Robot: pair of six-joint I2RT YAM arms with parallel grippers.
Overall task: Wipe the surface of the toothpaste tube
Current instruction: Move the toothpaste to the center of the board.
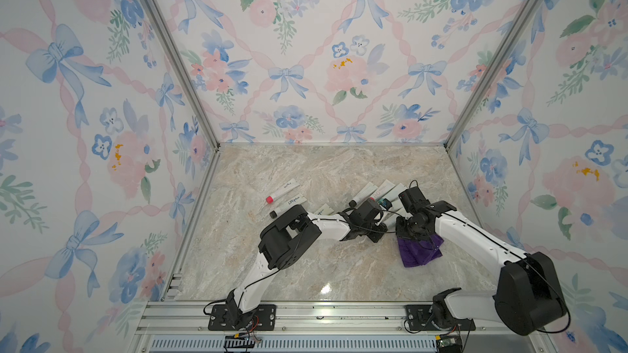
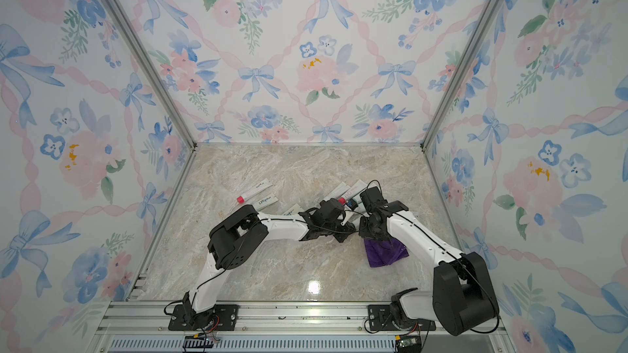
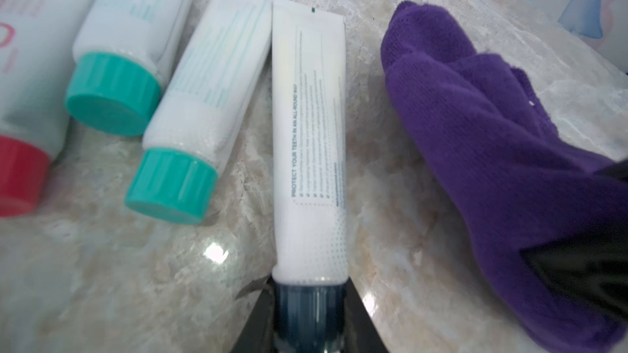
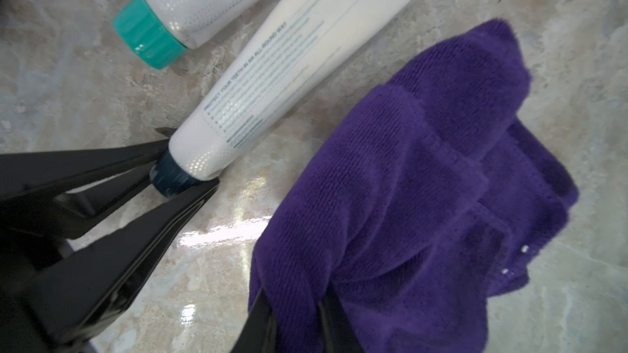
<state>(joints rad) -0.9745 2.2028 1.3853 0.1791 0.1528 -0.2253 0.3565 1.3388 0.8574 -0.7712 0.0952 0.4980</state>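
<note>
Left hand [image 4: 186, 167] clamps one toothpaste tube [image 3: 307, 130]; right hand [image 4: 294, 302] clamps one purple cloth [image 4: 407, 164].

Bright even light, glare on tabletop [image 1: 325, 289] (overhead source), wrist views blurred

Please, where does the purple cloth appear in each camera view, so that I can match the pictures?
In both top views: the purple cloth lies on the marble table, right of centre, partly under the right arm.
Left wrist view: beside the dark-capped tube.
Right wrist view: close up, gripped by the right tool.
Shared landmark: the right tool, shut on the cloth.
</note>
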